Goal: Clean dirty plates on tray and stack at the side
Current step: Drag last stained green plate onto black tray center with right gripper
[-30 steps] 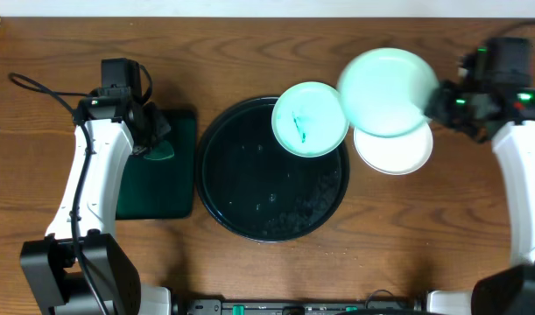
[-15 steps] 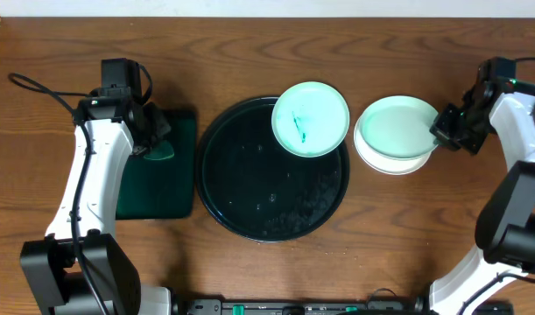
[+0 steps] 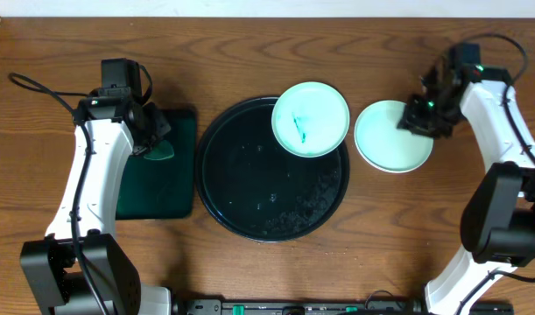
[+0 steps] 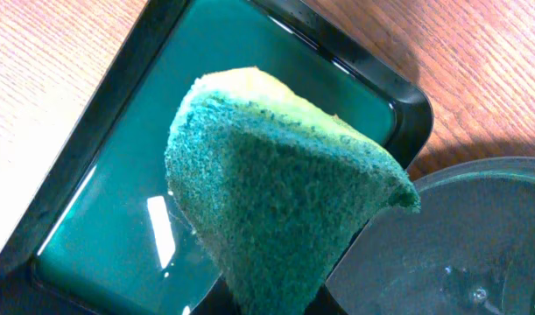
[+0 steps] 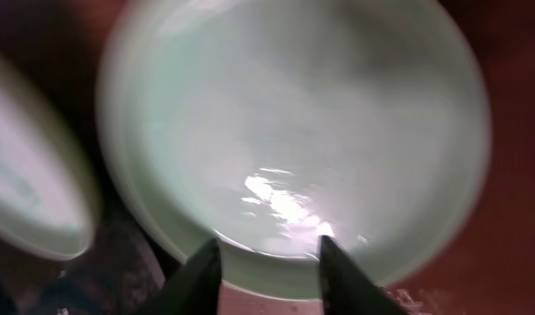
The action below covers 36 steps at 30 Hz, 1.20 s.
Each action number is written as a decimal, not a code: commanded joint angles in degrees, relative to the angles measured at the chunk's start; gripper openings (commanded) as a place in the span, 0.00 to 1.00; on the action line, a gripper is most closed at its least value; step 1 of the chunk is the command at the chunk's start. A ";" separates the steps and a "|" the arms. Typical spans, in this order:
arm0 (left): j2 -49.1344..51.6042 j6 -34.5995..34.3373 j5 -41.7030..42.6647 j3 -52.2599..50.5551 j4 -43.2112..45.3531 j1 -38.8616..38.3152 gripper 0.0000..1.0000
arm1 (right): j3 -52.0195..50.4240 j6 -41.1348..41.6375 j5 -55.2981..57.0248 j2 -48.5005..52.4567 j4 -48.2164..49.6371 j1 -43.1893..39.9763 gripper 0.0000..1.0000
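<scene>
The right claw [image 5: 267, 269] hangs with its fingers apart over the rim of a clean turquoise plate [image 3: 391, 140]. That plate lies on a white plate just right of the black tray [image 3: 249, 192], and their rims do not touch. A green-smeared turquoise plate [image 3: 311, 118] sits at the tray's upper right, overhanging its edge. The left claw [image 3: 151, 140] is clamped on a green sponge [image 4: 276, 175] above the dark-green tray [image 4: 118, 175]. Bare wood lies on the robot's side of the right-hand plate.
</scene>
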 commanded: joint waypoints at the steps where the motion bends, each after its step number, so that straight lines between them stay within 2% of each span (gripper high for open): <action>1: 0.31 2.75 -0.46 -0.57 -0.04 0.20 0.07 | 6.14 -7.80 -0.94 0.11 2.73 6.01 0.43; 3: 0.31 2.73 -0.46 -0.57 0.00 0.20 0.07 | 7.06 -9.94 -3.10 1.68 7.52 8.35 0.55; 7: 0.83 2.75 -0.46 -0.57 0.00 0.20 0.07 | 7.96 -15.67 -7.19 6.67 12.81 11.87 0.56; 13: 2.86 2.75 -0.46 -0.66 -0.02 0.20 0.07 | 7.98 -18.34 -7.48 12.72 15.02 14.36 0.56; 15: 2.97 2.78 -0.46 -0.66 0.00 0.20 0.07 | 7.98 -18.82 -7.96 13.62 15.21 14.78 0.53; 19: 2.97 2.78 -0.46 -0.66 -0.04 0.17 0.07 | 7.98 -18.29 -8.07 15.06 15.82 15.13 0.29; 20: 2.97 2.78 -0.46 -0.66 -0.04 0.20 0.07 | 7.93 -17.53 -8.02 15.28 15.47 15.13 0.20; 23: 2.97 2.78 -0.46 -0.66 -0.02 0.17 0.07 | 7.91 -17.33 -8.07 15.21 14.56 15.10 0.04; 24: 2.97 2.78 -0.46 -0.66 -0.02 0.17 0.07 | 7.98 -16.98 -8.24 15.08 14.32 15.19 0.01; 31: 1.92 5.70 0.92 -0.66 -0.96 0.13 0.07 | 9.27 -12.48 -8.81 9.46 9.01 17.55 0.01; 36: -0.76 5.73 0.92 -0.66 -1.40 0.11 0.07 | 9.25 -3.39 -7.56 4.74 5.27 21.00 0.01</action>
